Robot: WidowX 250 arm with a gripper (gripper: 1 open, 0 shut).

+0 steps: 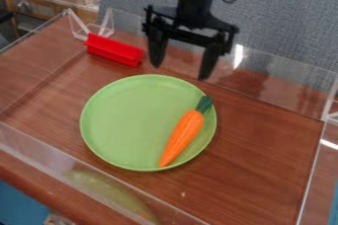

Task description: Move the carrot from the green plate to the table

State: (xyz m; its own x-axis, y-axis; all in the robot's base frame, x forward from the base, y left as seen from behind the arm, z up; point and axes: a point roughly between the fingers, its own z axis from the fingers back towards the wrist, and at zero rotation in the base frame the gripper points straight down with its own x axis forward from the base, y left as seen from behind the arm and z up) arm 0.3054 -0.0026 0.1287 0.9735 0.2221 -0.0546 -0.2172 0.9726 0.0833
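The robot's black fingers (185,56) hang pointing down, spread wide apart and holding nothing, in the air above the far edge of the green plate (119,120). The plate is round, flat and light green, and sits in the middle of a glossy reddish-brown wooden tabletop (264,130) edged with low clear walls. The carrot (185,133), a small orange toy with a dark green stem tip, lies on the right side of the plate, its stem end pointing toward the fingers. A red rectangular block (114,50) rests on the tabletop at the back left, just beyond the plate.
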